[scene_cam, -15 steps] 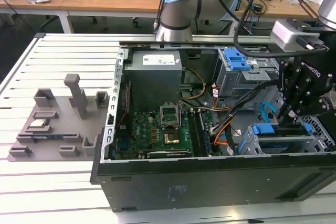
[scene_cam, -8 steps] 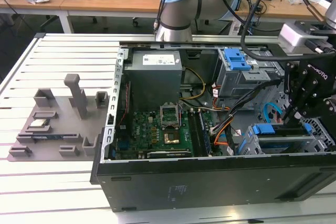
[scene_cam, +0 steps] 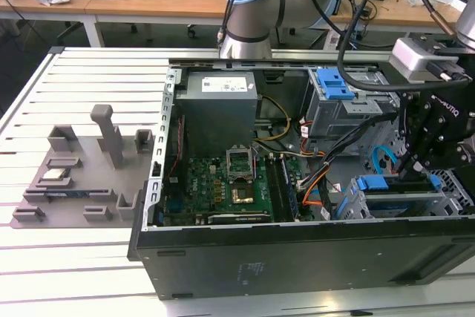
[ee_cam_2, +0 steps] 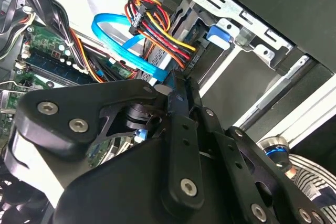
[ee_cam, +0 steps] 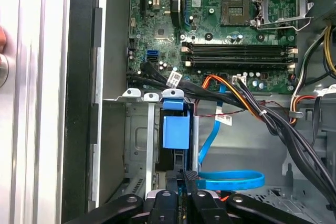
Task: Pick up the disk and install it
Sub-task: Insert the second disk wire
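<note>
Starting at the exterior view's left, a grey fixture tray (scene_cam: 82,176) lies on the slatted white table (scene_cam: 44,257), with a small silver chip (scene_cam: 53,177) resting in it, well apart from the action. Moving right, the open computer case (scene_cam: 297,257) lies on its side, the grey power supply (scene_cam: 220,109) at its far wall and the green motherboard (scene_cam: 223,191) below it. Further right sits a metal drive cage (scene_cam: 349,109) with a blue latch on top.

At the exterior view's far right, the black claw (scene_cam: 413,172) is down at the near drive bay (scene_cam: 445,202). The disk (scene_cam: 393,184) is in that bay, standing on edge, its long axis running along the case's front wall; only its blue bracket edge shows, the silver body is hidden.

In the first wrist view the claw (ee_cam: 184,182) has its fingers (ee_cam: 190,178) drawn close together right over the disk's (ee_cam: 176,129) blue bracket; whether they actually grip it I cannot tell. Room is tight: bay rails hug both sides, a blue data cable (ee_cam: 231,179) loops just beside, and black and orange wire bundles cross nearby.

In the second wrist view the claw (ee_cam_2: 181,90) noses in beside the red-and-yellow power wires (ee_cam_2: 157,30).
</note>
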`<state>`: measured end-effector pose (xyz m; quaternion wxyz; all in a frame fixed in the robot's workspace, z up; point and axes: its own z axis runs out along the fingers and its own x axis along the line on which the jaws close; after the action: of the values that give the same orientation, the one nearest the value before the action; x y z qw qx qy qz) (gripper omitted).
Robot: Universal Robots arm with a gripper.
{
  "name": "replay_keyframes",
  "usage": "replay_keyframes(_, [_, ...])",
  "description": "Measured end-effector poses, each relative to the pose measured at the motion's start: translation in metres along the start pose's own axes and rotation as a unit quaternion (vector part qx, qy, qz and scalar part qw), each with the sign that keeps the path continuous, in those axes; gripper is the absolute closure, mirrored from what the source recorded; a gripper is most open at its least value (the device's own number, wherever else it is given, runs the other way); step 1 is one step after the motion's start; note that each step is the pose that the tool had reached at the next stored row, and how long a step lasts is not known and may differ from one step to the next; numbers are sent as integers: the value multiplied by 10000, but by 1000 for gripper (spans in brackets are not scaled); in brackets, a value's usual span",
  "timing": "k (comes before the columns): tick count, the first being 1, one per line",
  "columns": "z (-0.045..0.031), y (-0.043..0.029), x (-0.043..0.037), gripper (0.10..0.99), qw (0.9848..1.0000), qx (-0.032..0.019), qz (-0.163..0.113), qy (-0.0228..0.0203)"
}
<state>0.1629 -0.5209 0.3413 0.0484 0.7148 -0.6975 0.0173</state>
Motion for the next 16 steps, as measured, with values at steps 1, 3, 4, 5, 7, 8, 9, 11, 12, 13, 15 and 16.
replay_keyframes(1, [2,3,0,925,10000,1,1,0])
replay_keyframes(3, [4,8,2,925,10000,1,0,-3])
replay_keyframes(4, [-2,11,2,925,10000,3,0,-14])
replay_keyframes(5, [-41,13,6,925,10000,3,0,-25])
replay_keyframes(7, [-44,13,6,925,10000,3,0,-44])
replay_keyframes(8, [-45,13,6,925,10000,4,-1,-52])
replay_keyframes(9, [-45,13,6,925,10000,4,-1,-57])
replay_keyframes(11, [-35,13,7,925,10000,4,-2,-65])
replay_keyframes(12, [-21,12,7,925,10000,4,-2,-69])
replay_keyframes(13, [-3,11,6,925,10000,4,-2,-68])
replay_keyframes(15, [40,10,10,925,10000,4,-1,-66])
replay_keyframes(16, [49,10,9,925,10000,4,-1,-61])
